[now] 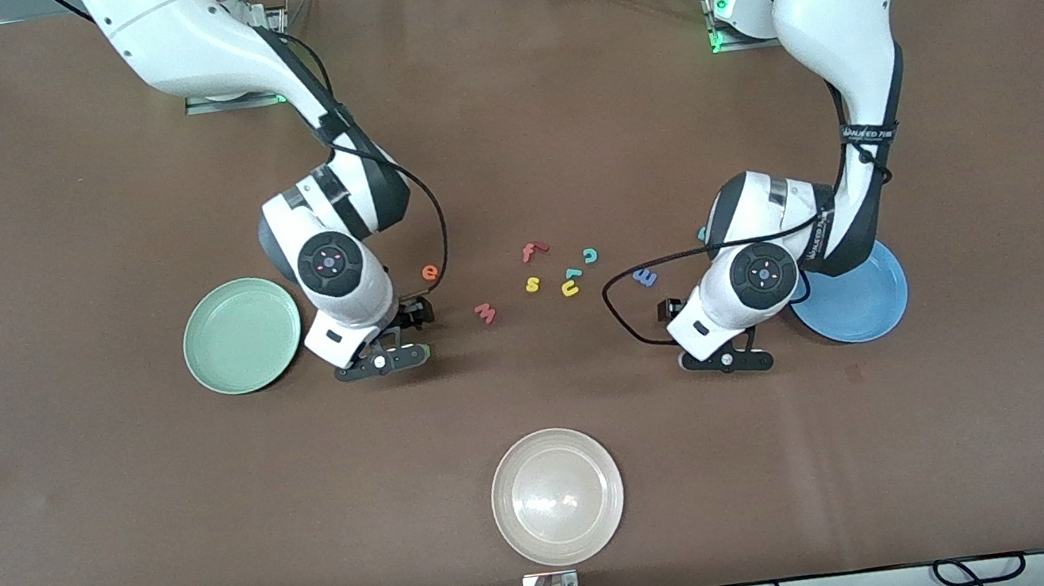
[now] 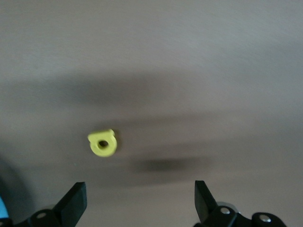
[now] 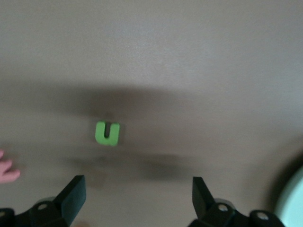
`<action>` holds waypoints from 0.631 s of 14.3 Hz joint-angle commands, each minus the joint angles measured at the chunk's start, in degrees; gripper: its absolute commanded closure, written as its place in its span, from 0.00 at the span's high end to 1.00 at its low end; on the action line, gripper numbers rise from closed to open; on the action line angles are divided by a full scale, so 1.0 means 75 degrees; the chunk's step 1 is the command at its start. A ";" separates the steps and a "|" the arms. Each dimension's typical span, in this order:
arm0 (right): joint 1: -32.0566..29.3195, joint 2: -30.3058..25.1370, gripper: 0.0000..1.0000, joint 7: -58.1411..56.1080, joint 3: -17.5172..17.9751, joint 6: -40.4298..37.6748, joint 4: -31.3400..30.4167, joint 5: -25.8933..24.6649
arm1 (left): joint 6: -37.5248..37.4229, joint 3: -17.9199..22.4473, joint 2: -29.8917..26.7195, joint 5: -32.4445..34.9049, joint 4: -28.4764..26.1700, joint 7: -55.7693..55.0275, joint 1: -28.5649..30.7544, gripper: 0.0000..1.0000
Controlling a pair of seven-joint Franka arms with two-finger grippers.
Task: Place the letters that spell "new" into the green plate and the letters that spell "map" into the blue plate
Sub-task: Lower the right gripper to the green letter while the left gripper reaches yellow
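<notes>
In the right wrist view a green "n" [image 3: 108, 133] lies on the brown table just ahead of my right gripper [image 3: 138, 198], which is open and holds nothing. A bit of the pink "w" [image 3: 7, 171] shows at the edge. That gripper [image 1: 402, 337] is low over the table beside the green plate [image 1: 242, 335]. The orange "e" [image 1: 430, 272] and the "w" [image 1: 485, 313] lie close by. My left gripper [image 2: 140, 201] is open above a yellow round-bowled letter [image 2: 102, 143], beside the blue plate [image 1: 858, 301]. The blue "m" [image 1: 645, 277] lies near that hand [image 1: 704, 335]. A teal letter [image 1: 572, 274] sits mid-table.
A red "f" [image 1: 532, 251], a yellow "s" [image 1: 533, 283], a teal "c" [image 1: 591, 255] and a yellow "u" [image 1: 570, 289] lie clustered mid-table. A whitish-beige plate [image 1: 558, 496] stands nearest the front camera. A black cable loops from the left wrist [image 1: 615, 306].
</notes>
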 commanded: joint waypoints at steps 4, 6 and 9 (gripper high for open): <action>0.0106 0.0674 0.72 0.1094 -0.0078 0.0085 0.0726 0.0055 | 0.0260 0.0087 0.0297 -0.0015 0.0208 -0.0152 0.0194 1.00; 0.0106 0.0745 0.71 0.1117 -0.0078 0.0097 0.0750 0.0055 | 0.0260 0.0087 0.0297 -0.0015 0.0208 -0.0163 0.0194 1.00; 0.0106 0.0804 0.69 0.1105 -0.0066 0.0191 0.0785 0.0055 | 0.0260 0.0087 0.0297 -0.0003 0.0208 -0.0152 0.0194 1.00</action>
